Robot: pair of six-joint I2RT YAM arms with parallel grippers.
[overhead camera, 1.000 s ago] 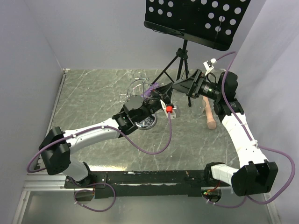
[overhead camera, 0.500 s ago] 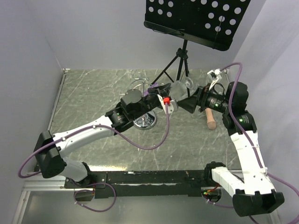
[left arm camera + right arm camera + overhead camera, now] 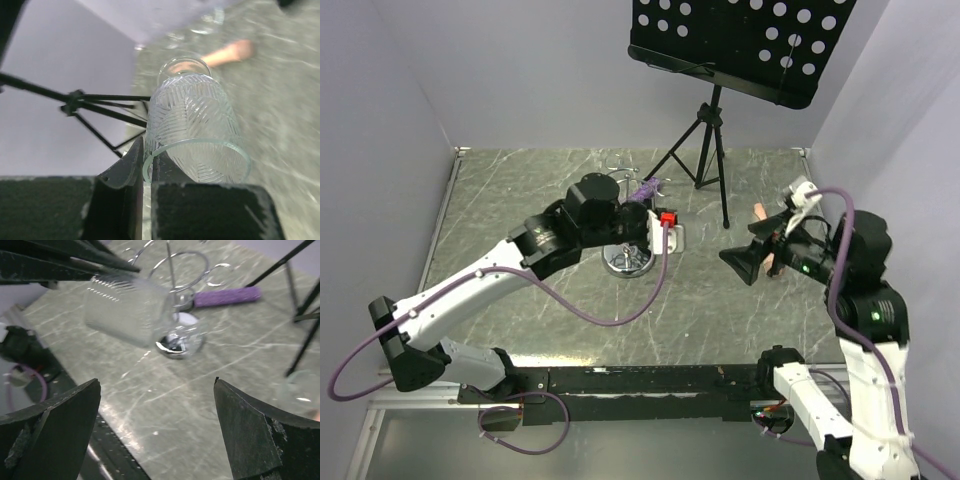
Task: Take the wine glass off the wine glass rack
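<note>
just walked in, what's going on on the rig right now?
The left claw is pinching the rim of the wine glass and holding it tipped on its side, just right of the wine glass rack in the top view. I can't tell whether the glass's foot is fully clear of the rack's wire loops. The right claw hangs open with nothing in it. A black music stand is at the back.
</note>
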